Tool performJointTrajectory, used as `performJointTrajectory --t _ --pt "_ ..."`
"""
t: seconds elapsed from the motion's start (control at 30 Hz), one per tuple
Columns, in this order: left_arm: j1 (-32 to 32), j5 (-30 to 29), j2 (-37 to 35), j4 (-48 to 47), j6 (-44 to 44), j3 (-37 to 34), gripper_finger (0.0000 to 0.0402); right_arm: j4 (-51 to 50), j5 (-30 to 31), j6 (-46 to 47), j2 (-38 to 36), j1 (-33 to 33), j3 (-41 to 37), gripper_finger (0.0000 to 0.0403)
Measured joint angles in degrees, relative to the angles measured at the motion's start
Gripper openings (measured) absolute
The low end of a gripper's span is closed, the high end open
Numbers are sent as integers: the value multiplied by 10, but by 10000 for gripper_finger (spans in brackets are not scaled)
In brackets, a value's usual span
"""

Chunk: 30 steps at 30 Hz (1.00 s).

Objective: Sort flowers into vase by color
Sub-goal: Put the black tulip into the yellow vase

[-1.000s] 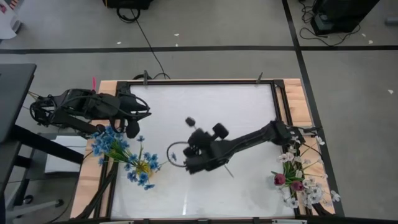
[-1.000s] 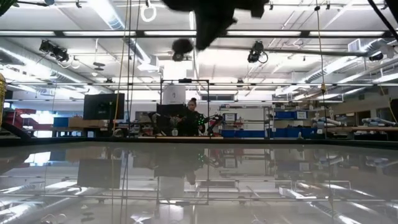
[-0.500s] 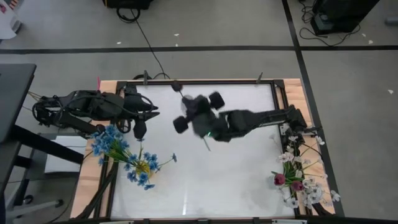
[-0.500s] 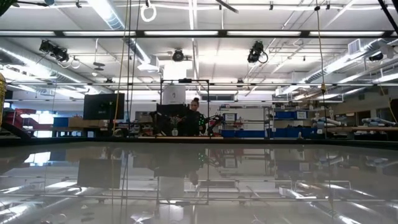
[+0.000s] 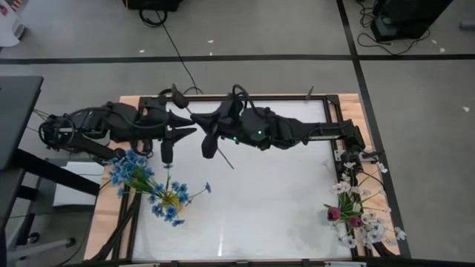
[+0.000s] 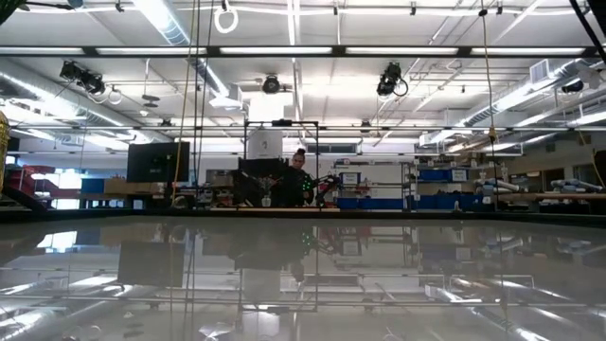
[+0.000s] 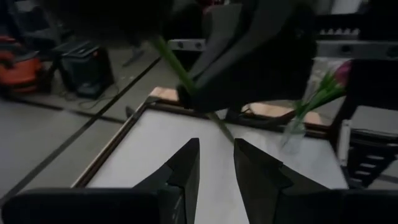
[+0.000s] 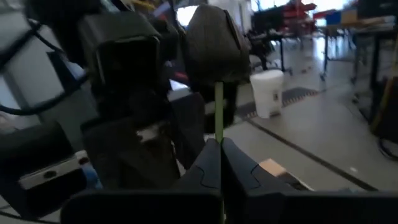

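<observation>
My right gripper [image 5: 208, 138] is shut on a flower with a thin green stem and a blackish bud [image 8: 214, 43], held above the table's far-left part. In the high view the bud [image 5: 176, 91] points to the far edge and the stem's free end [image 5: 230, 165] slants toward the middle. My left gripper [image 7: 216, 150] is open and points level at the right gripper, a little short of the stem [image 7: 171, 59]. Blue flowers [image 5: 141, 178] stand at the left edge. White sprays and red-purple tulips [image 5: 350, 211] stand at the right edge. The low view shows neither arm. My right gripper pinches the stem [image 8: 219, 134] between its two fingers, below the blackish bud. The fingers lie across the stem. The flower is lifted clear of the table, and the bud stands beyond the fingertips while the lower stem [image 5: 225, 157] trails past the gripper.
A wooden frame [image 5: 338, 111] runs around the glossy white table top. The glass vase with tulips [image 7: 297, 121] shows at the right edge in the left wrist view. A person [image 6: 294, 180] sits in the room far behind the table. Open table surface lies in the middle and near part.
My right arm has swung from the table's middle toward the far-left, rising out of the low view and turning the flower so its bud points to the far edge. My left gripper has moved right toward the flower.
</observation>
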Motion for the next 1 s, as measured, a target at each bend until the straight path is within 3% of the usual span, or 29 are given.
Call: performJointTrajectory --t 0.23,0.53,0.77,1.0 --pt "0 26 5 47 3 0 105 80 -59 -32 0 -7 0 3" --pt "0 26 15 98 33 0 86 78 -64 -54 0 -9 0 3" --pt "0 25 14 96 53 0 18 76 -67 -57 0 -8 0 5" --pt "0 21 14 37 87 0 8 29 -49 -4 0 -8 0 59"
